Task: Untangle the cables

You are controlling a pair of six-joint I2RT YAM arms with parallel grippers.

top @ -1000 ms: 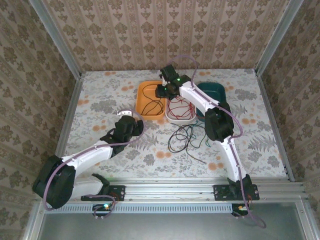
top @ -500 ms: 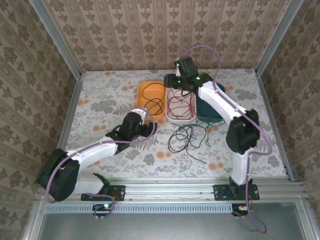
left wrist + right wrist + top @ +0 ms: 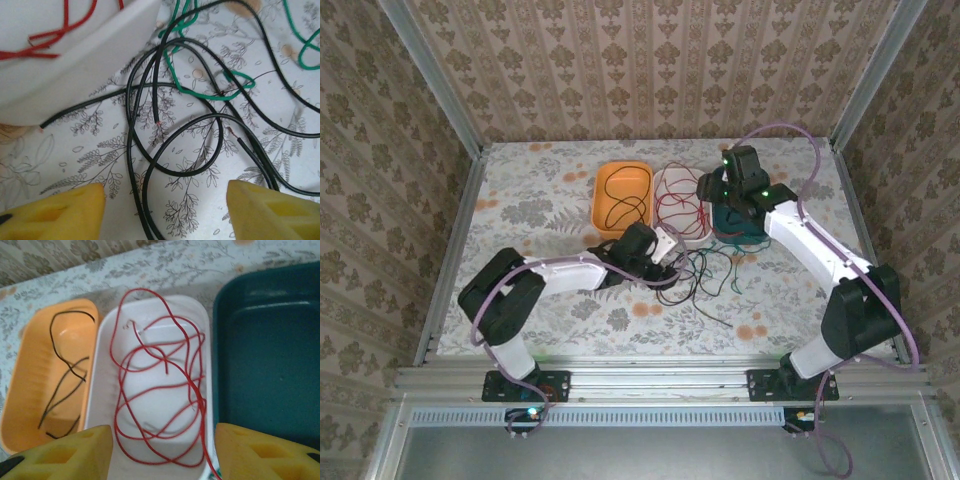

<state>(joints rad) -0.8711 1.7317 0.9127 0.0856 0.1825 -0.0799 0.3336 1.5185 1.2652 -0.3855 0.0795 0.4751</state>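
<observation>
A tangle of black and green cables (image 3: 695,272) lies on the flowered table in front of the trays. My left gripper (image 3: 668,243) is at its left edge, low over the table. In the left wrist view the black cable (image 3: 177,173) loops between its yellow fingers (image 3: 55,212), which stand apart and open around two strands. The green cable (image 3: 215,98) lies farther off. A red cable (image 3: 158,388) is coiled in the white tray (image 3: 95,400). My right gripper (image 3: 162,452) hovers open above that tray, holding nothing.
An orange tray (image 3: 30,390) with a thin black cable (image 3: 72,369) sits left of the white tray, and a dark teal tray (image 3: 270,365) sits right of it. The white tray's corner (image 3: 75,75) is close to the left gripper. Patterned walls enclose the table.
The left arm has swung right across the table to the tangle and its jaws have narrowed. The right gripper has moved right, from over the orange and white trays toward the teal one.
</observation>
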